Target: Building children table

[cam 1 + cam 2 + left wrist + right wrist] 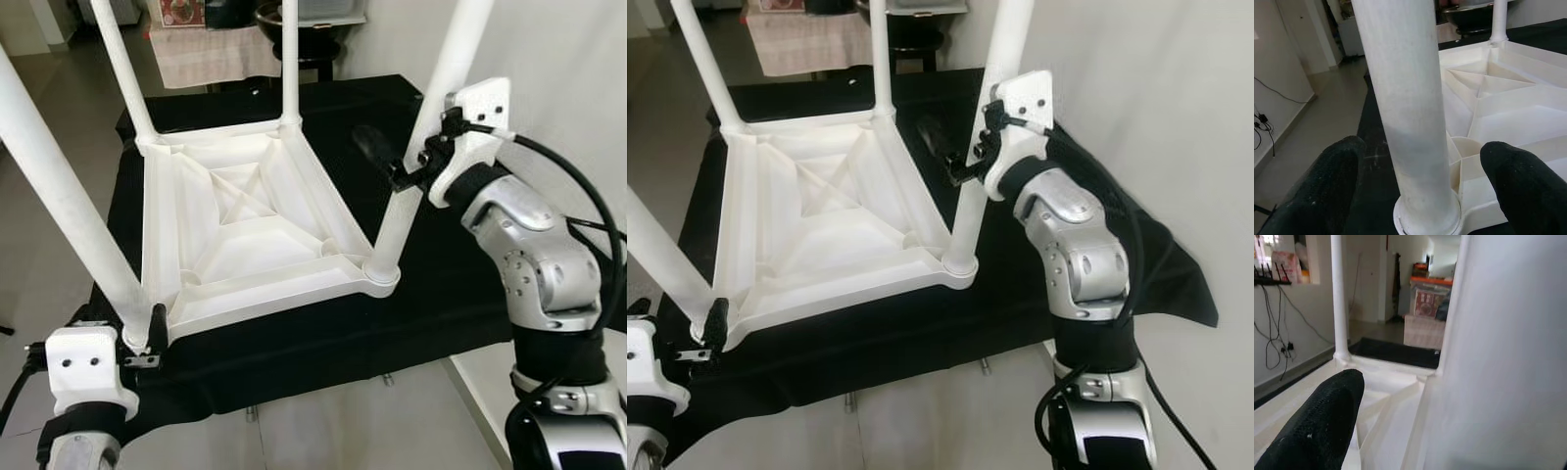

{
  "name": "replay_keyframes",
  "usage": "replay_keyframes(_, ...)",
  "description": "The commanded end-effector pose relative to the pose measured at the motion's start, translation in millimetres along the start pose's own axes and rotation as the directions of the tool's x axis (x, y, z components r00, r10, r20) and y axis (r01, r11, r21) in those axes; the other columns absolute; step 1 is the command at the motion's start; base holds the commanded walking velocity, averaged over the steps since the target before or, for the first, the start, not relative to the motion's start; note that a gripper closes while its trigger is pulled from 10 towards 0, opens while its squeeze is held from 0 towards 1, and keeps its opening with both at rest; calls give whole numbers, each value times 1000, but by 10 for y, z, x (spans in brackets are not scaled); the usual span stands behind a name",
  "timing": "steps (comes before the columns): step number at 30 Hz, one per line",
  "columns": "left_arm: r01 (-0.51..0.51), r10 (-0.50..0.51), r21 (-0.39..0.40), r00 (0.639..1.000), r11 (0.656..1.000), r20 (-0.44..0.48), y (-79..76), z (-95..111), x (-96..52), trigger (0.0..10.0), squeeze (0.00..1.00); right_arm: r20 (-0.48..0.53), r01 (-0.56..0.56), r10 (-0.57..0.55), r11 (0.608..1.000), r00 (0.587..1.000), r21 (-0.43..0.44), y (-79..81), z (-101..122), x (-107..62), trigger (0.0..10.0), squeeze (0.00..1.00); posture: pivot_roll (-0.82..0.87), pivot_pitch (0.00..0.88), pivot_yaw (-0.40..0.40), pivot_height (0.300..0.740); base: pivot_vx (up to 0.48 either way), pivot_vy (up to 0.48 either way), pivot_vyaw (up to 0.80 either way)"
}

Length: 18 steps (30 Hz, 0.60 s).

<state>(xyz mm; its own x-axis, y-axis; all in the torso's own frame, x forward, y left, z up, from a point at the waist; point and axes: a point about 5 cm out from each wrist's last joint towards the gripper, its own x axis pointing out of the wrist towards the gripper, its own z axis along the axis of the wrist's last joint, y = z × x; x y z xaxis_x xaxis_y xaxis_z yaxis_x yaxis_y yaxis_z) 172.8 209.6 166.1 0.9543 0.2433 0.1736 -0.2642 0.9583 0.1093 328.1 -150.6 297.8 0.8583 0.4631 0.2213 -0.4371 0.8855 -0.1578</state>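
White table legs stand between each spread tool's fingers: left tool (1415, 191), right tool (397, 166).

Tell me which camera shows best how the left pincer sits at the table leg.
The left wrist view: both black fingers flank the near-left leg just above its socket, gaps visible each side. The eye views show the left pincer small at the table's corner; the right wrist view shows other legs.

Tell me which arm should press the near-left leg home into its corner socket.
Left. The left gripper already straddles the near-left leg right above its socket, jaws open on either side. The right gripper is at the near-right leg, across the upturned white table.
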Motion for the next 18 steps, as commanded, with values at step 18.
replay_keyframes(18,-66,66,-4,998,998,2,275,-152,361,10000,0,-66,-1,0,1000,998,-10,5,-74,-26,10000,0,-113,114,-81,740,0,0,0)
